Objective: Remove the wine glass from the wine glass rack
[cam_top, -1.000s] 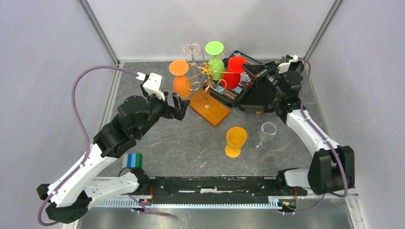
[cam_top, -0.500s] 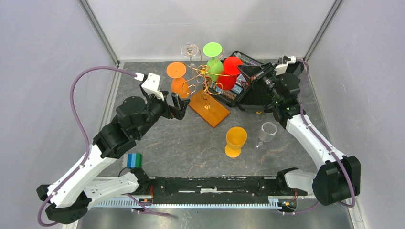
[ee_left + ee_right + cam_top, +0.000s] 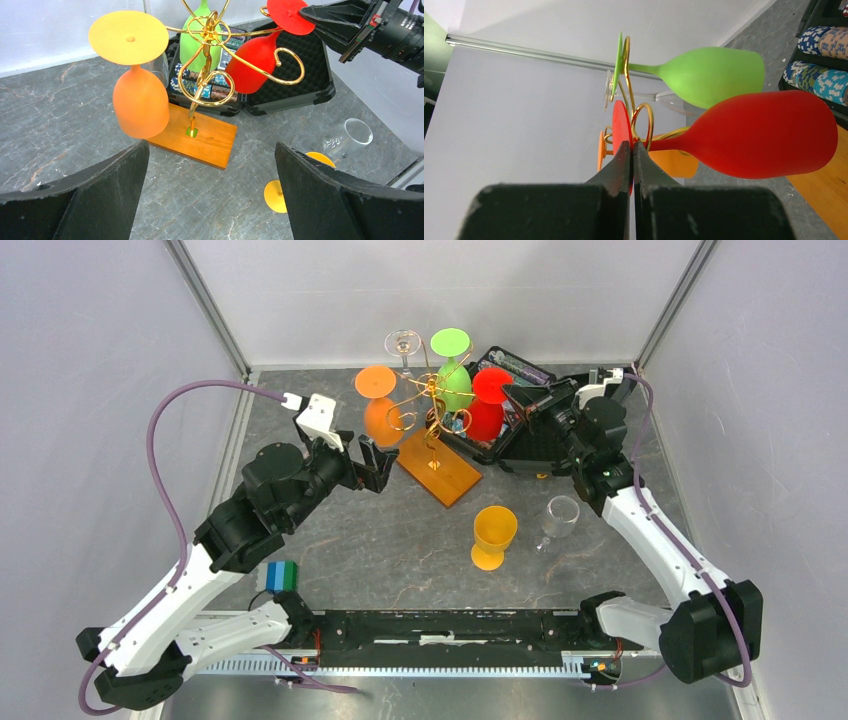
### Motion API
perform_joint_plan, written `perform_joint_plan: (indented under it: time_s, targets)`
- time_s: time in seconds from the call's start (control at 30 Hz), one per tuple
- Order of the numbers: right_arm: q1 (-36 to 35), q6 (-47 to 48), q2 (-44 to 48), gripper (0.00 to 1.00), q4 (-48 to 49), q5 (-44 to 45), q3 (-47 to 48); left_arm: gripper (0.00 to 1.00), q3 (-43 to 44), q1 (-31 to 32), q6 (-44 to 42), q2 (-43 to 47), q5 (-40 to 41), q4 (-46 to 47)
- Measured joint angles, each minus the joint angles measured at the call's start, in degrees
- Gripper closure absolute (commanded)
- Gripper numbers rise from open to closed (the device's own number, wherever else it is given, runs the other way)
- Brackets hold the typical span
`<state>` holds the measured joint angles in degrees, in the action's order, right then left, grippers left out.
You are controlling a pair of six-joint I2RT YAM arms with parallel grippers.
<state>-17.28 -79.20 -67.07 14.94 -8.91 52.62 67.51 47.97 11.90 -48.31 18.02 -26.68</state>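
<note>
The red wine glass (image 3: 754,135) hangs bowl-down on the wine glass rack (image 3: 440,468), at 3 o'clock from the central post in the top view, just beside the black case (image 3: 545,445). My right gripper (image 3: 631,145) is pinched tight on the edge of its foot disc. My left gripper (image 3: 210,146) stands spread wide, holding nothing, at 9 o'clock of the rack, facing the hanging orange glass (image 3: 141,102).

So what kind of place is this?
Probably a robot lab booth, not a kitchen: plain grey walls box in the table, a left arm and right arm are bolted at its edge, and bright glasses hang on a gold rack.
</note>
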Motion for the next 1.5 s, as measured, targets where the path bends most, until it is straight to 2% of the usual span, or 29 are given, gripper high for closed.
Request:
perform_joint_plan:
  time_s: [0.27,0.5,1.0,1.5]
  targets:
    - [-1.60,-0.09,2.03,1.00,-0.83,-0.26,-0.09,0.00,-0.59,0.00,0.00,0.00,-0.04,0.31]
    - [-2.23,-0.39,-0.61,1.00,0.68,-1.31,0.17,0.00,-0.74,0.00,0.00,-0.02,-0.04,0.33]
    - [-3.17,-0.22,-9.35,1.00,1.97,0.72,10.88,0.00,-0.83,0.00,0.00,-0.02,-0.09,0.35]
    - [-3.13,5.86,-9.97,1.00,-1.46,14.95,14.03,0.00,-0.85,0.00,0.20,-0.17,-1.73,0.44]
